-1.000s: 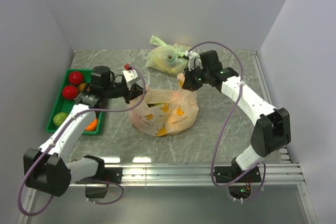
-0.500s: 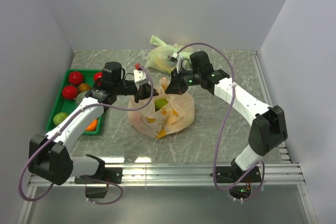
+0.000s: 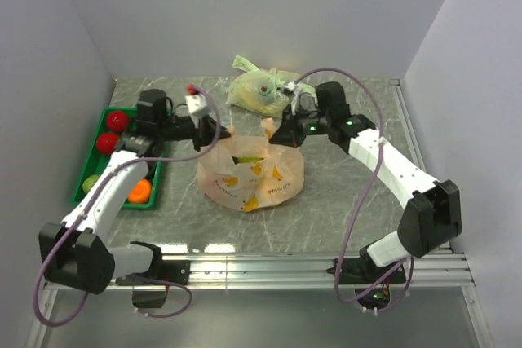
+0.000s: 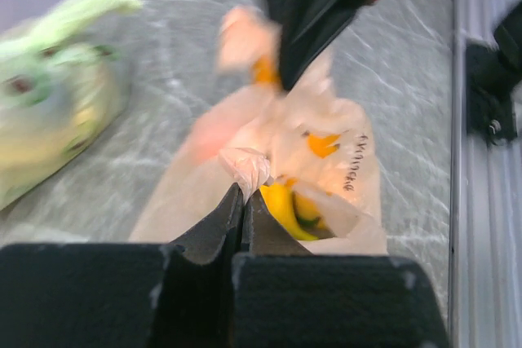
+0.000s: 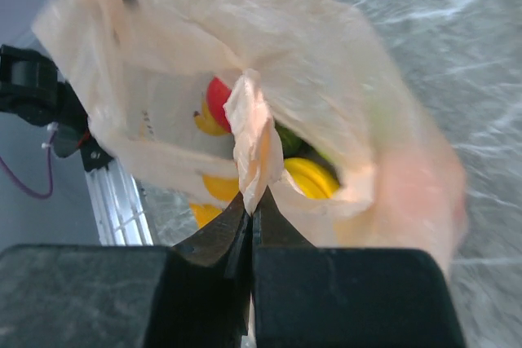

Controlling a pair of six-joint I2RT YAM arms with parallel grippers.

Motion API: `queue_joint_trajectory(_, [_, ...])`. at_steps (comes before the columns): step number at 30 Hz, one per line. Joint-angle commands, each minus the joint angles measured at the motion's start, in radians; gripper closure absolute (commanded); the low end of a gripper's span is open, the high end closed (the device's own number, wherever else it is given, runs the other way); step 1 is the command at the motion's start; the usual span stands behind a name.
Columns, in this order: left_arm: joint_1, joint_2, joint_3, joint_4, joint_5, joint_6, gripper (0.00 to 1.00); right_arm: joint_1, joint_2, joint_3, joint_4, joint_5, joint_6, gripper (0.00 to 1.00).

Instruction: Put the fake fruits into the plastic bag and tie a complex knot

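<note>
The peach-orange plastic bag (image 3: 251,175) with banana prints sits mid-table, its mouth held open between my two grippers. My left gripper (image 3: 214,131) is shut on the bag's left handle (image 4: 243,167). My right gripper (image 3: 281,134) is shut on the right handle (image 5: 253,132). Inside the bag I see fake fruits: a yellow one (image 5: 311,177), a red one (image 5: 216,97) and a green one (image 3: 247,158). More fake fruits lie in the green tray (image 3: 84,193): two red (image 3: 117,120), an orange (image 3: 140,191) and a green one (image 3: 91,182). No knot shows on the bag.
A knotted pale green bag (image 3: 261,87) with a round avocado-like print lies behind the orange bag near the back wall. The metal rail (image 3: 310,265) runs along the near edge. Grey walls close in the left, back and right sides.
The grippers came together over the bag half a second ago, then drew apart again, each keeping its handle. The left one went back left, the right one right, stretching the bag's mouth.
</note>
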Motion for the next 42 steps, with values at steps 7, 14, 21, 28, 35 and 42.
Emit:
queue_joint_trajectory(7, [0.23, -0.24, -0.069, -0.133, 0.01, -0.062, 0.97, -0.207, -0.141, -0.095, 0.034, -0.141, 0.002, 1.0])
queue_joint_trajectory(14, [0.248, -0.263, 0.035, -0.261, -0.134, -0.022, 0.94, -0.208, -0.205, -0.148, 0.01, -0.167, -0.033, 1.0])
queue_joint_trajectory(21, [0.184, -0.231, 0.253, -0.376, -0.165, 0.065, 0.29, -0.208, -0.248, -0.168, 0.017, -0.181, -0.023, 1.0])
queue_joint_trajectory(28, [-0.256, -0.114, 0.447, -0.674, -0.448, 0.317, 0.01, -0.207, -0.247, -0.176, 0.025, -0.179, -0.017, 1.0])
queue_joint_trajectory(35, [-0.531, -0.086, 0.172, -0.438, -0.803, 0.479, 0.01, -0.206, -0.253, -0.176, 0.016, -0.181, -0.021, 1.0])
queue_joint_trajectory(42, [-0.565, -0.005, 0.077, -0.209, -0.893, 0.599, 0.01, -0.208, -0.273, -0.198, -0.021, -0.191, -0.059, 1.0])
